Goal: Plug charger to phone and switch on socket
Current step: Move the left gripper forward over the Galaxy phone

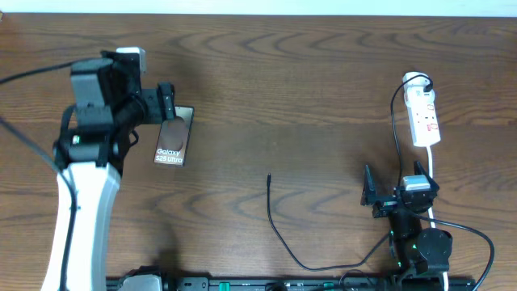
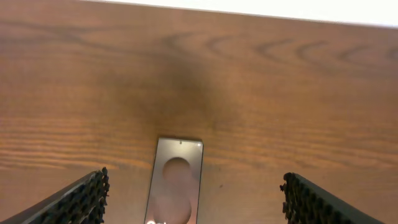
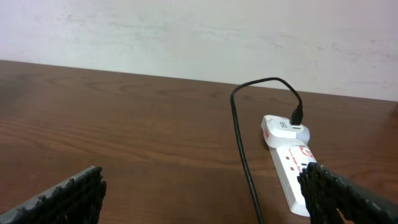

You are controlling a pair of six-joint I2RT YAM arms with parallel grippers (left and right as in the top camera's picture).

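Note:
The phone [image 1: 174, 137] lies flat at the left of the table, a dark slab with a brown oval and white text; it also shows in the left wrist view [image 2: 177, 186]. My left gripper [image 1: 167, 103] hovers over its far end, open and empty, the phone well below its fingers [image 2: 193, 202]. The charger cable [image 1: 279, 230] runs from the socket [image 1: 422, 113] round to its free plug tip [image 1: 269, 177] at mid-table. My right gripper [image 1: 388, 194] is open and empty near the front right; the socket [image 3: 292, 165] and cable [image 3: 242, 149] lie ahead of it.
The white power-strip cord [image 1: 434, 174] runs from the socket toward the right arm's base. A white wall [image 3: 199, 37] borders the table's far edge. A black rail [image 1: 283, 284] lines the front edge.

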